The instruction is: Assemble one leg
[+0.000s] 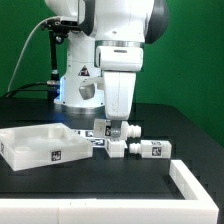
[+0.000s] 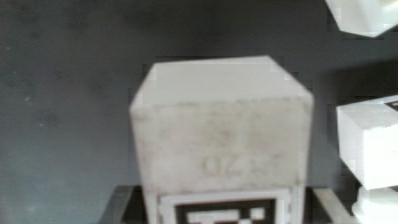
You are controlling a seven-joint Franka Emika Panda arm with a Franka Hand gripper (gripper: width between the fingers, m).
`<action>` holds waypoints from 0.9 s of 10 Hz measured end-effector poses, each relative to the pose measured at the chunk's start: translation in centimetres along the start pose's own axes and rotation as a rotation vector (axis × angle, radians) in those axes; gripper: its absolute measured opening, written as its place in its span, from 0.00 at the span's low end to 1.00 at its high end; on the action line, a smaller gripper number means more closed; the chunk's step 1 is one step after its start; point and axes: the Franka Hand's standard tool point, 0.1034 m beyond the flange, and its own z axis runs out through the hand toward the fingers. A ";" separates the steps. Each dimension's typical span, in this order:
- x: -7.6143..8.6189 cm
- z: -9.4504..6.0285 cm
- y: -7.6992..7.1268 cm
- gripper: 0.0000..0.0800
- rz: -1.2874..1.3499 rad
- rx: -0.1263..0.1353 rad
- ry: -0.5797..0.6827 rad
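The gripper point(image 1: 113, 131) sits low over the black table point(image 1: 150, 118), and it clamps a leg. In the wrist view a leg point(image 2: 217, 130) fills the frame, tag end cut off. Another leg point(image 1: 141, 149) lies just beside the gripper, on the side away from the white tray-like part point(image 1: 38, 146)

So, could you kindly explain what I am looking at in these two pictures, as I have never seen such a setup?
The big white machine is a robot arm. One picture is taken from a camera standing off to the side, the other from a camera on the arm's wrist. On the black table lie a white tray-shaped part and small white blocks with square tags. The end effector is down at one such block, a leg, which fills the wrist picture. A second block lies nearby. The leg is actually gripped.
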 end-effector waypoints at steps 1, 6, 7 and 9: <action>0.4 0.0 -1.0 0.36 -0.032 -0.015 0.010; 3.8 -0.8 -8.3 0.36 -0.148 -0.027 0.040; 3.7 -0.8 -8.2 0.36 -0.144 -0.027 0.040; 3.9 -0.6 -8.5 0.36 -0.137 -0.023 0.041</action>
